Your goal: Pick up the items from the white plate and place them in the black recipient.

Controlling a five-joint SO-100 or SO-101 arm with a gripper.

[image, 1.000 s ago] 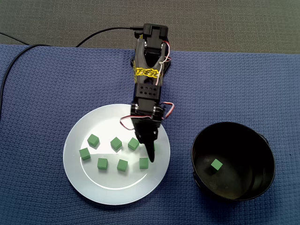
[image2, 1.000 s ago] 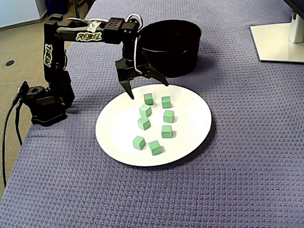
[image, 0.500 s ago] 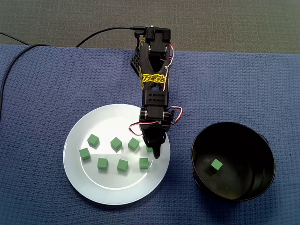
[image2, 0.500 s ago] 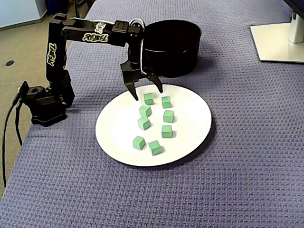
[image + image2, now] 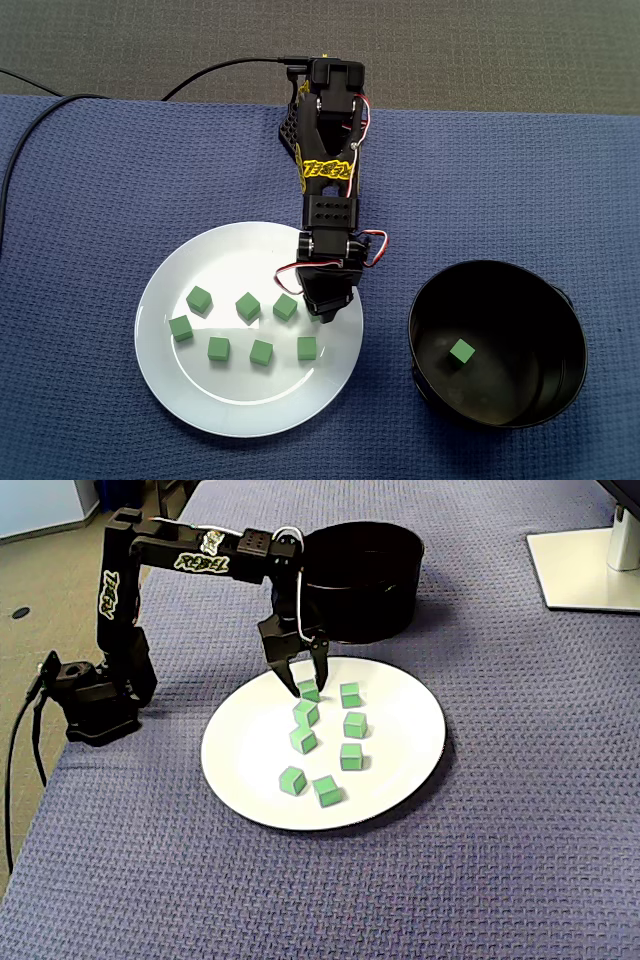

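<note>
1. The gripper (image 5: pixel 307 683) is lowered onto the far side of the white plate (image 5: pixel 250 752), nearest the bowl. Its two fingers (image 5: pixel 286 672) are seen in the angled fixed view standing either side of one green cube (image 5: pixel 308 689).
2. The jaws are narrowed to roughly that cube's width. The pads press on it. The cube sits on the plate surface.
3. In the top-down fixed view the gripper (image 5: pixel 322 312) is seen from above. The straddled cube is almost wholly covered by it, and the jaw gap is not readable there.
4. Seven other cubes (image 5: pixel 351 756) are spread on the plate in two loose rows. All seven are also counted in the top-down view (image 5: pixel 218 348) on the plate (image 5: pixel 240 405).
5. One loose cube (image 5: pixel 461 350) is seen inside the black bowl (image 5: pixel 525 300) in the top-down view only. In the angled view the bowl (image 5: pixel 365 608) is seen from the side, behind the gripper, and its floor is hidden.
6. The arm (image 5: pixel 190 555) is stretched out from its base over a blue cloth (image 5: pixel 500 840).
7. A white stand base (image 5: pixel 585 565) is noted in the angled view only.
</note>
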